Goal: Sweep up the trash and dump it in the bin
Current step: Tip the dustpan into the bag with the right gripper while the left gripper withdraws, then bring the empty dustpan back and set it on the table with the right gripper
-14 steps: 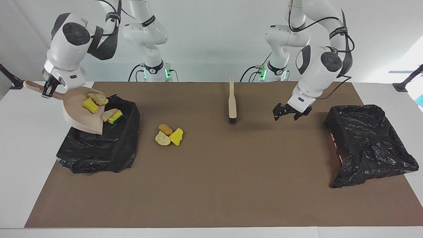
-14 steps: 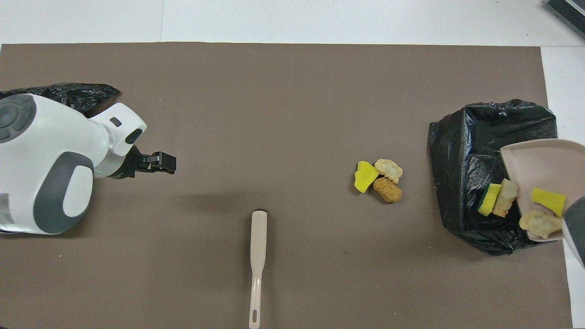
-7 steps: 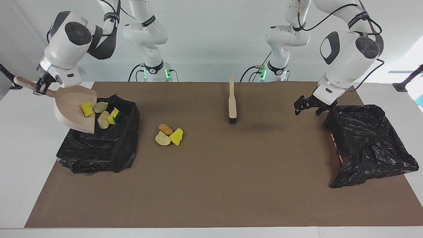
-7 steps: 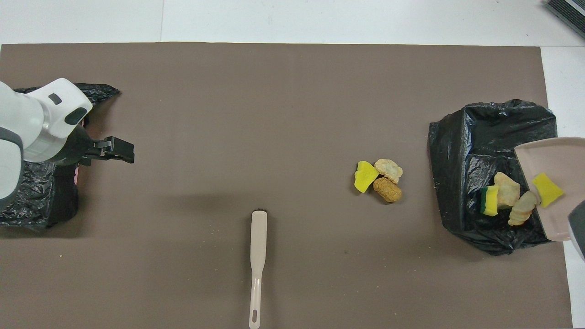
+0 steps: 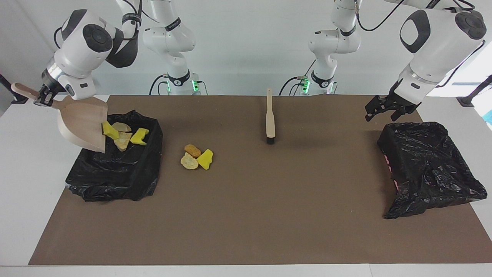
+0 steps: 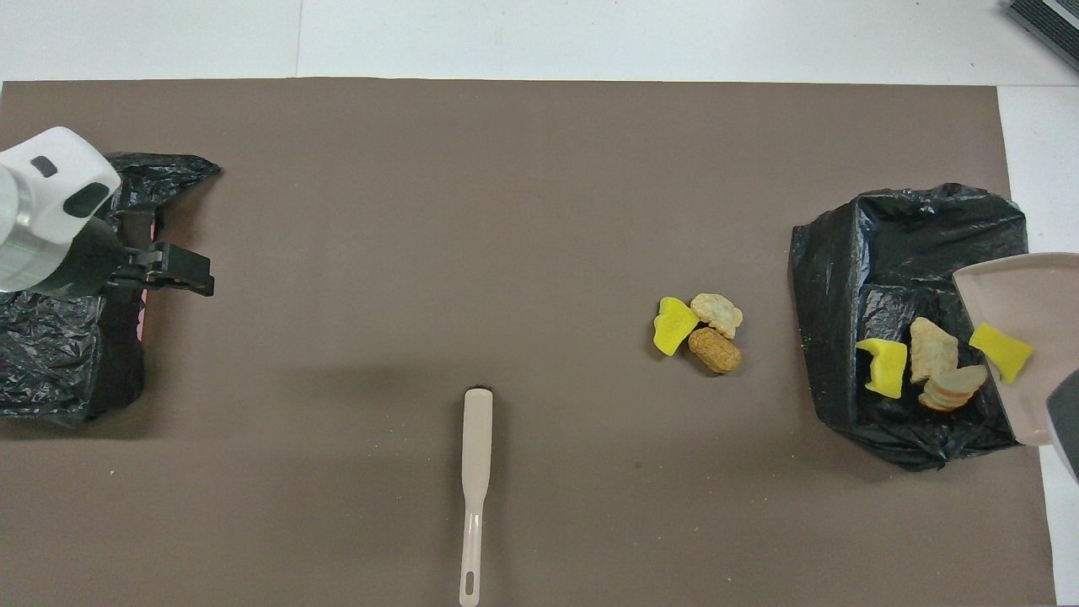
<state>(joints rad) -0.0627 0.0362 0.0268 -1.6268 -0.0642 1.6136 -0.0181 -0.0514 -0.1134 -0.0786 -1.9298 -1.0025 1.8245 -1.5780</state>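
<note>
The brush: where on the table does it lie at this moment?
The brush lies flat on the brown mat about midway between the two arms' ends, close to the robots' edge, nearer to them than the three loose scraps.

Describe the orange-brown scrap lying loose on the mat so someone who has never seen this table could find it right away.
Start at the black-lined bin at the right arm's end of the table. Beside it, toward the table's middle, three scraps lie huddled on the brown mat. The orange-brown scrap is the one nearest the robots: an oval darker than the pale tan scrap and bright yellow scrap touching it.
</note>
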